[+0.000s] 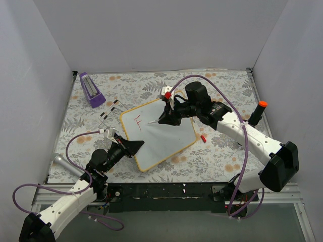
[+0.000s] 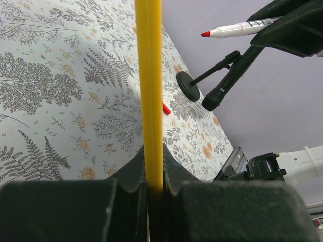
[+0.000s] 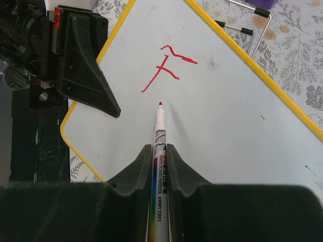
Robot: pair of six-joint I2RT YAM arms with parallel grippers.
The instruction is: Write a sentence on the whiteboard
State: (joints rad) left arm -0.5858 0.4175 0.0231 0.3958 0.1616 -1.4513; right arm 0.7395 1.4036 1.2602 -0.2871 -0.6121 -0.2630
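Right gripper (image 3: 159, 149) pinches marker (image 3: 159, 126), barrel cut off lower centre; left gripper (image 2: 151, 154) clamps whiteboard (image 3: 227, 131) edge; you read only "F" of sentence (image 3: 166, 68).

block (image 1: 91, 89) behind-left of whiteboard (image 1: 166, 141) — cap (image 1: 202, 137) right

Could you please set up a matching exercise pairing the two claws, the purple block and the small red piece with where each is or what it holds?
Things:
1. left claw
2. right claw
3. purple block
4. small red piece

Places or states:
A. shut on the marker
B. lying on the table just off the right side of the whiteboard, seen from above
C. shut on the whiteboard's yellow frame
D. at the table's far left corner

Pairs: 1-C, 2-A, 3-D, 4-B
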